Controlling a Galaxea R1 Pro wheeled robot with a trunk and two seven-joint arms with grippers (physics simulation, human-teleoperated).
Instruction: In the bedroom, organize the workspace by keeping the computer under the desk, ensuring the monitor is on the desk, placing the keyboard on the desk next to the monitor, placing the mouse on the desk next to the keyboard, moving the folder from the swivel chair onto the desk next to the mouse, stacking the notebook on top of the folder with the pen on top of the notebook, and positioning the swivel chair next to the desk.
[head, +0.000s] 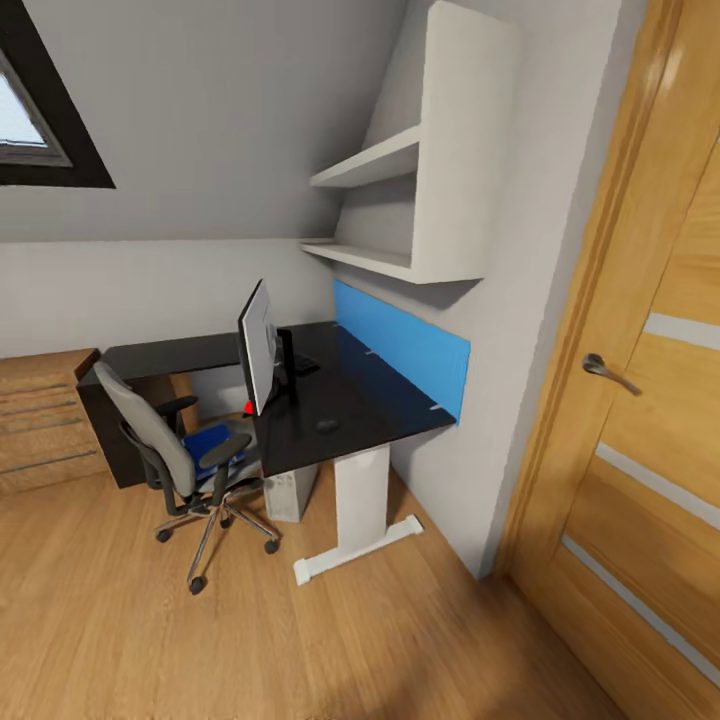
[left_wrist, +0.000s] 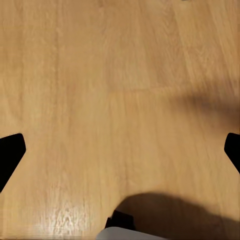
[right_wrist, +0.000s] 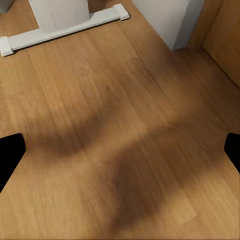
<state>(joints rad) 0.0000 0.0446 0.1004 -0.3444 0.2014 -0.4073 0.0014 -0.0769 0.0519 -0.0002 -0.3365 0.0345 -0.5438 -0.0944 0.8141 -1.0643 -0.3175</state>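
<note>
A: What's there, from the left?

B: One grey swivel chair (head: 165, 450) with one bright blue flat folder (head: 208, 440) on its seat, one edge-on monitor (head: 257, 348) and one small dark mouse (head: 327, 425) on the glossy black desk (head: 380, 405).

A: Grippers?

B: Left gripper (left_wrist: 120, 150) and right gripper (right_wrist: 120, 150) both spread wide over wood floor (right_wrist: 125, 150), holding nothing.

Both wrists face downward, fingers (left_wrist: 10, 152) (right_wrist: 11, 155) spread wide apart.
</note>
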